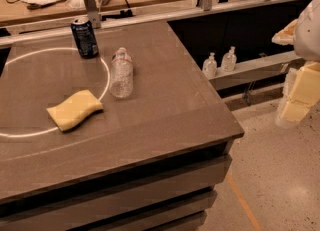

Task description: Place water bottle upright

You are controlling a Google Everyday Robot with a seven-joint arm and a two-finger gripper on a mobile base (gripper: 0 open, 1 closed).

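Camera view: jaws downward at right edge, far from water bottle [121, 72]

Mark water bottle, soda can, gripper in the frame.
water bottle [121, 75]: camera view, ribbed mid-body.
soda can [84, 39]: camera view, dark blue side wall.
gripper [296, 106]: camera view, yellow end, at the right edge, off the table.
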